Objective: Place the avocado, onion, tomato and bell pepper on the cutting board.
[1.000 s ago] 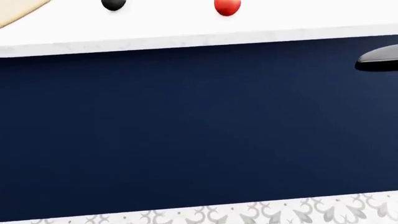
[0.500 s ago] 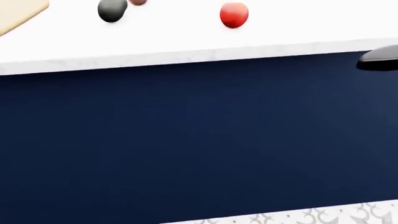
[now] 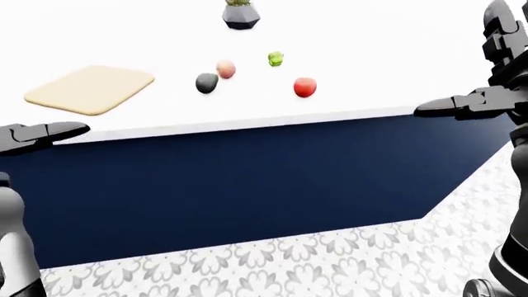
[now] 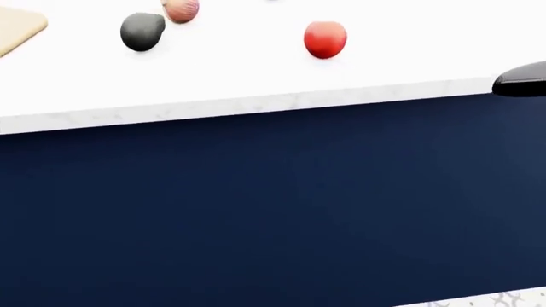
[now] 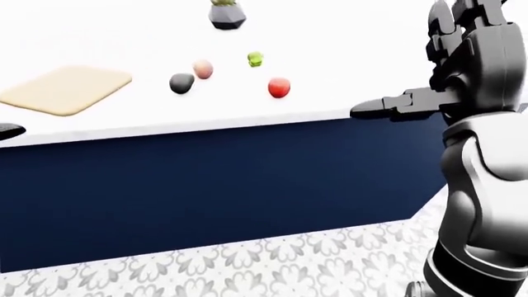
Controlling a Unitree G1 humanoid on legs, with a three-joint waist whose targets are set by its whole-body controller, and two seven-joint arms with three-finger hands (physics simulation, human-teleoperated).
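Observation:
On the white counter [image 3: 346,37] lie a dark avocado [image 3: 206,83], a pinkish onion [image 3: 225,68], a green bell pepper [image 3: 276,59] and a red tomato [image 3: 304,87]. A tan cutting board [image 3: 91,90] lies to their left with nothing on it. The avocado [image 4: 141,31], onion [image 4: 180,9] and tomato [image 4: 325,39] also show at the top of the head view. My left hand [image 3: 49,132] is open at the left edge, short of the counter. My right hand [image 5: 404,102] is open and empty, raised at the right, short of the counter edge.
A grey pot with a plant [image 3: 241,13] stands at the top of the counter. The counter's dark blue face [image 3: 247,179] fills the middle of the views. Patterned floor tiles [image 3: 330,260] lie below it. The counter's corner is at the right [image 3: 495,145].
The head view has shifted: counter edge and produce sit lower in the picture, the onion has come into view, and less floor shows. The camera moved closer; the things lie still.

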